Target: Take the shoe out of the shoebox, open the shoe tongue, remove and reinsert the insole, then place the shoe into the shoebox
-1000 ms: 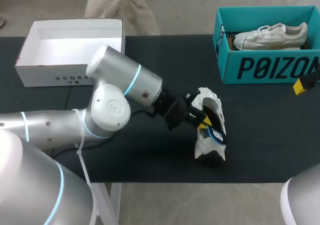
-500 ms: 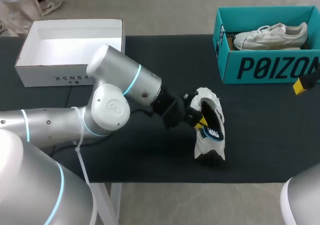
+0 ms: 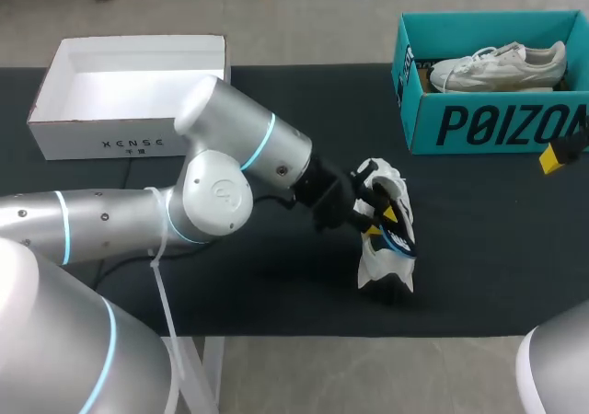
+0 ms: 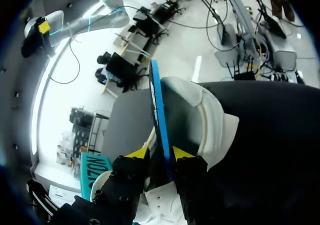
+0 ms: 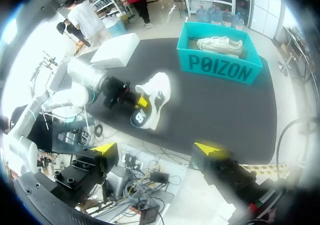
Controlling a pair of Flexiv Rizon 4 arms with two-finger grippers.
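Resting on your black tabletop (image 3: 497,248) near the front edge, the white shoe (image 3: 377,265) stands apart from the teal shoebox (image 3: 497,124). Your left pincer (image 4: 161,152) clamps its blue insole (image 4: 155,100); your right pincer (image 5: 157,148) gapes open.

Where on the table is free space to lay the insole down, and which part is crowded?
Two bare patches of table: one between the white box and the teal shoebox; one in front of the shoebox, right of the shoe. Crowded: the near left, where the left arm lies, and around the left gripper holding the insole.
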